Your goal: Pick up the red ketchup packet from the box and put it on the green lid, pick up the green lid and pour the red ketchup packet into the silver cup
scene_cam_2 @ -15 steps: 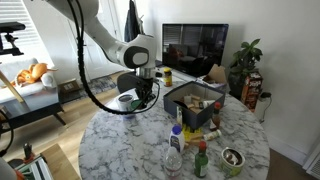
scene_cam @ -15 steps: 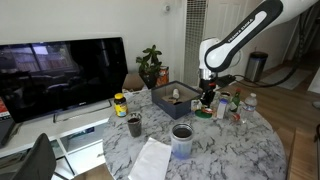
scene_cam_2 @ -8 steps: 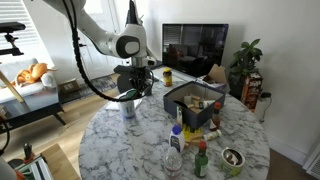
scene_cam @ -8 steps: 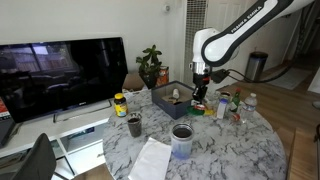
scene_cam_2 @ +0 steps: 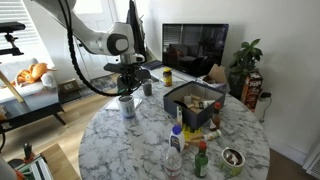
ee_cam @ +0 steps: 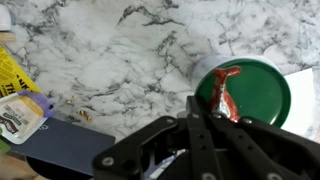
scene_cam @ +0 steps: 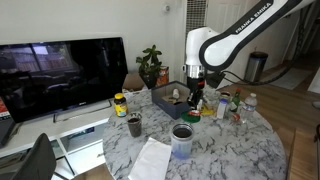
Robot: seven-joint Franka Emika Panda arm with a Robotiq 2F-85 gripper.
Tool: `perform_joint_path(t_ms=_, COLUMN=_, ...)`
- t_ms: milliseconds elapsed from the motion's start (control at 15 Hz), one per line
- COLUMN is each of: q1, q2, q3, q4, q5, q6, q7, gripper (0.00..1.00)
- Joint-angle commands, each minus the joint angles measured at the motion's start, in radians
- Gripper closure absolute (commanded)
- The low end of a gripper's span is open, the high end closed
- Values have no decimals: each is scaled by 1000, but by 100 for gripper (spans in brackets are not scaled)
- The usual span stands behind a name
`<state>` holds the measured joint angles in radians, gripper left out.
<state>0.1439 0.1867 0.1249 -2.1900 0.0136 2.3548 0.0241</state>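
Half of the task is judged complete. The red ketchup packet [ee_cam: 226,88] already lies on the green lid [ee_cam: 262,92], so the step in hand is the carry of the loaded lid to the silver cup [scene_cam_2: 127,107]. In the wrist view the fingers [ee_cam: 193,118] are drawn tightly together and appear pinched on the lid's rim at its 9 o'clock edge. The lid is judged to be lifted clear of the marbled counter [ee_cam: 120,60] and held about level. The box [ee_cam: 60,148] is seen at 8 o'clock of that view, with yellow sachets [ee_cam: 15,85] just beside it at 9 o'clock. In an exterior view the silver cup is seen at 6 o'clock of the fingers and near them. Whether the lid is centred over the mouth cannot be told. The next move calls for the lid to be brought squarely over the dark mouth. It is then to be tilted by a wrist roll, free edge down, so that the packet slides away from the fingers and into the cup. A slow tilt is advised, since the packet is loose. The lid is flat, round, glossy and bright green. The packet is small, red, elongated and slightly crumpled, and it runs from 12 to 6 o'clock across the lid's 9 o'clock half.
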Motion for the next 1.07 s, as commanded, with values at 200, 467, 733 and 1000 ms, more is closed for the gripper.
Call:
perform_joint_path(t_ms=200, q1=33, q2=99, q3=8, q4=65, q5=-23, q6=81, q7=55, gripper=100)
perform_joint_path(t_ms=467, q1=27, q2=155, q3=16, q4=85, q5=6, q6=168, q7=17, gripper=100)
perform_joint_path(t_ms=733, q1=-11, q2=173, q3=58, q4=63, q5=82, q6=280, q7=-86, gripper=100)
perform_joint_path(t_ms=1000, q1=-62, q2=176, q3=121, q4=34, q5=181, q6=363, q7=-210, gripper=100)
